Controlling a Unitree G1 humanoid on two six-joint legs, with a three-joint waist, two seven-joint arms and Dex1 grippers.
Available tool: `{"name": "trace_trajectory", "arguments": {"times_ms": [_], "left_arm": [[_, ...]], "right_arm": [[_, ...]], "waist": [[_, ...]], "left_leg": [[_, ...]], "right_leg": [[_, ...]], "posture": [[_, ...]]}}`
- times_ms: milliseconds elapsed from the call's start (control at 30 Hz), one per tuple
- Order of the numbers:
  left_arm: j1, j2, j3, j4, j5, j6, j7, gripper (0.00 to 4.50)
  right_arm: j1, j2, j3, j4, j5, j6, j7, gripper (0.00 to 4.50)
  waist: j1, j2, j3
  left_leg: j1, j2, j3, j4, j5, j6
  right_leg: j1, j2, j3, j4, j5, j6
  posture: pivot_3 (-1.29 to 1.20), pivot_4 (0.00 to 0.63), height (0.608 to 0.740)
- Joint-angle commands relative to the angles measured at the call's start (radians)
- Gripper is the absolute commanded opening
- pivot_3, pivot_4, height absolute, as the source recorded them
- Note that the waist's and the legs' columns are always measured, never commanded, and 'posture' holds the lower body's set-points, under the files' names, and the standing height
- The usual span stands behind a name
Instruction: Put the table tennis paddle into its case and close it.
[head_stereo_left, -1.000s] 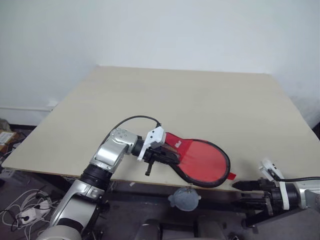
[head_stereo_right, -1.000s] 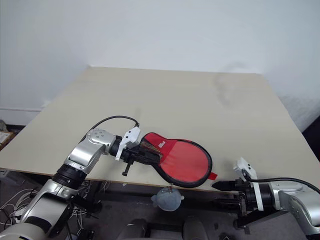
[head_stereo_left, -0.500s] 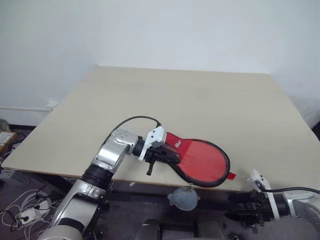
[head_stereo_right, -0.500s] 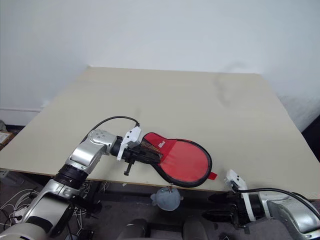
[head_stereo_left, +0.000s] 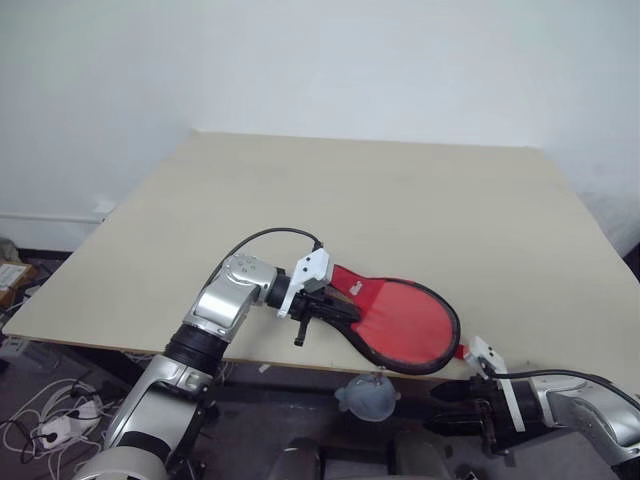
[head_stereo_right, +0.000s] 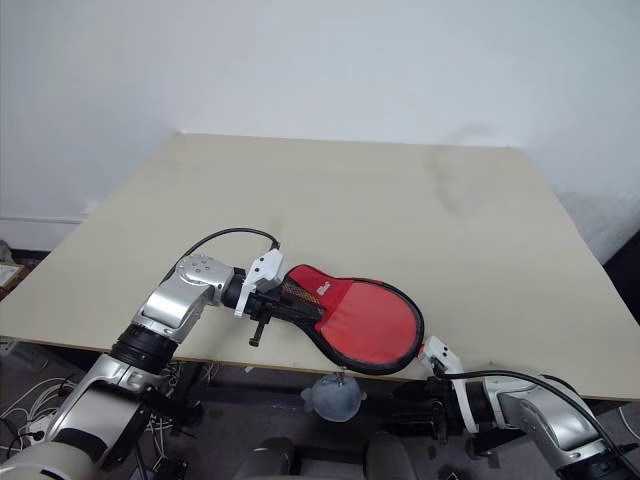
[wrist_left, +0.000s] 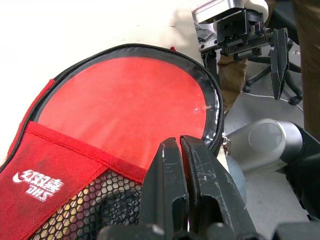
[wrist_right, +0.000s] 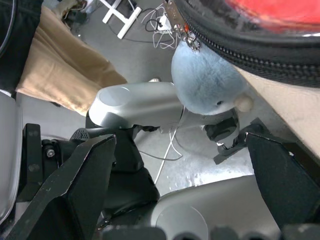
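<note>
The case lies at the table's front edge, clear side up, its round end reaching the edge. Through the plastic shows the red face of the table tennis paddle; its handle lies under the case's red mesh pocket. My left gripper is shut, its fingertips resting on the case's narrow end. A pale blue-grey fluffy charm hangs from the zipper below the table edge. Below and right of the case's round end, my right gripper stands open beneath the table edge, pointing at the charm.
The beige table stretches away behind the case. A red tab sticks out at the case's right. Under the table are a person's tan trouser leg, a chair base and floor cables.
My right gripper has moved left and down, from beside the table's front right edge to under it near the hanging charm. The left gripper and the case have stayed put.
</note>
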Motion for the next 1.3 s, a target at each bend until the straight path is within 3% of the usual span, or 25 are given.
{"name": "trace_trajectory", "arguments": {"times_ms": [33,433,900,1067,1300], "left_arm": [[-0.029,0.000,0.015,-0.009,-0.003,-0.012,0.001,0.00],[-0.027,-0.001,0.013,-0.010,-0.002,-0.013,0.000,0.00],[-0.027,-0.005,0.012,-0.007,-0.003,-0.015,0.001,0.00],[-0.031,-0.015,0.011,0.004,-0.001,-0.021,0.001,0.00],[-0.031,-0.018,0.013,0.004,-0.001,-0.019,0.001,0.00]], "right_arm": [[-0.020,0.011,-0.011,0.006,0.012,0.001,0.001,4.49],[-0.009,0.011,-0.019,0.002,0.019,-0.002,-0.001,4.49],[0.011,-0.091,-0.207,-0.159,0.137,-0.019,0.067,4.49],[-0.050,-0.070,-0.269,-0.142,0.157,-0.029,0.032,4.49],[-0.140,-0.004,-0.264,-0.075,0.093,-0.100,-0.058,4.49]], "waist": [[0.000,0.000,0.000],[0.000,-0.001,0.000],[0.000,-0.001,0.000],[0.000,-0.001,0.000],[0.000,-0.002,0.000]], "left_leg": [[0.000,0.000,0.000,0.000,0.000,0.000],[0.000,0.000,0.000,0.000,0.000,0.000],[0.000,0.000,0.000,0.000,0.000,0.000],[0.000,0.000,0.000,0.000,0.000,0.000],[0.000,0.000,0.000,0.000,0.000,0.000]], "right_leg": [[0.000,0.000,0.000,0.000,0.000,0.000],[0.000,0.000,0.000,0.000,0.000,0.000],[0.000,0.000,0.000,0.000,0.000,0.000],[0.000,0.000,0.000,0.000,0.000,0.000],[0.000,0.000,0.000,0.000,0.000,0.000]], "posture": [[0.00,0.000,0.740],[0.00,0.000,0.740],[0.00,0.000,0.740],[0.00,0.000,0.740],[0.00,0.000,0.740]]}}
